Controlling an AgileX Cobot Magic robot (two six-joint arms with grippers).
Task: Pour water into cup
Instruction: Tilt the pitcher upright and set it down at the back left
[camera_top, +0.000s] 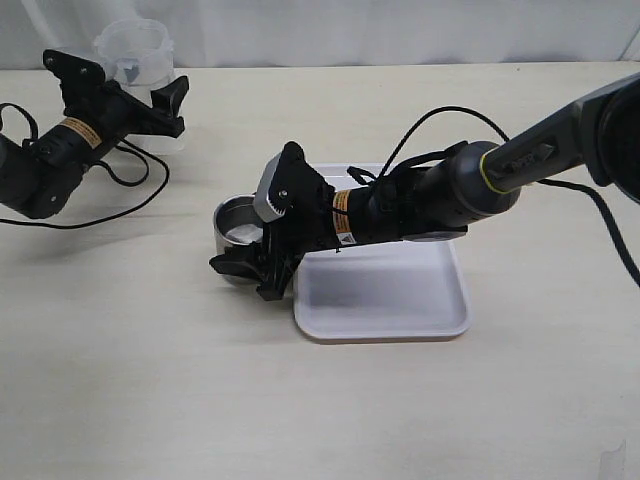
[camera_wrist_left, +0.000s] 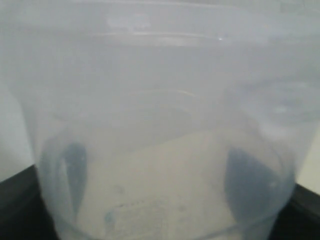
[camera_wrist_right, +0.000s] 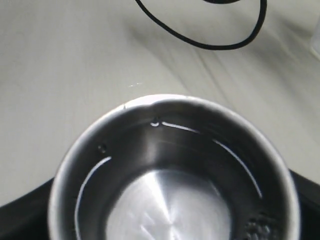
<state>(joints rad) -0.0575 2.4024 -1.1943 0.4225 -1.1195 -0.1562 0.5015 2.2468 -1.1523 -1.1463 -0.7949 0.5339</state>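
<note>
Left gripper (camera_top: 125, 85): astride beaker (camera_wrist_left: 160, 125); grip unclear.
Right gripper (camera_top: 248, 255): clamped on cup (camera_wrist_right: 170, 200).
Next: I hold cup steady, open left gripper.

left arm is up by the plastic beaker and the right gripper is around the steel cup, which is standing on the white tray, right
Not quite. The exterior view shows the steel cup off the white tray, beside its left edge on the table. The rest holds: the left gripper is at the plastic beaker, and the right gripper is around the cup.
</note>
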